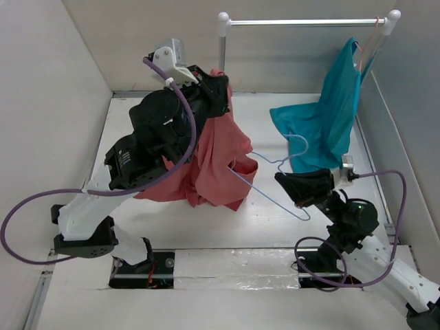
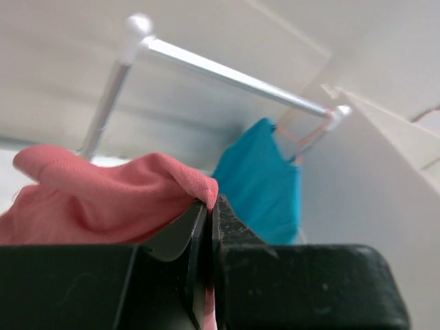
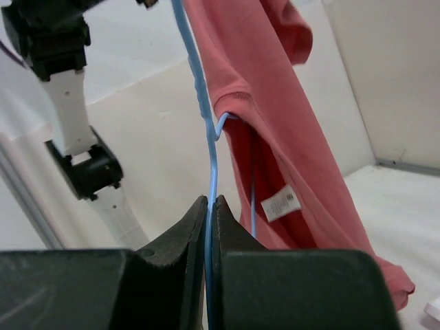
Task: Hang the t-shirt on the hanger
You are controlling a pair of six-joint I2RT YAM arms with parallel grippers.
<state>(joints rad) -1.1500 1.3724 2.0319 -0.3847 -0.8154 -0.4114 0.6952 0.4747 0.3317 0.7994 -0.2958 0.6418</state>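
The coral-red t-shirt [image 1: 220, 158] hangs from my left gripper [image 1: 217, 79], which is raised high and shut on a fold of its fabric [image 2: 103, 192]; the jaws [image 2: 210, 205] pinch the cloth edge. The thin light-blue wire hanger [image 1: 268, 194] is held out at a tilt in the middle. My right gripper [image 1: 280, 179] is shut on its wire [image 3: 212, 158]. One end of the hanger pokes into the shirt's neck opening [image 3: 237, 113], and a wire runs down inside beside the white label [image 3: 282, 204]. In the right wrist view the gripper [image 3: 211, 205] sits just below the shirt [image 3: 275, 82].
A teal shirt [image 1: 330, 117] hangs on a pink hanger from the silver rail [image 1: 302, 23] at the back right; it also shows in the left wrist view [image 2: 261, 179]. White walls enclose the table on the left, back and right. The left arm's base [image 1: 86, 234] stands near left.
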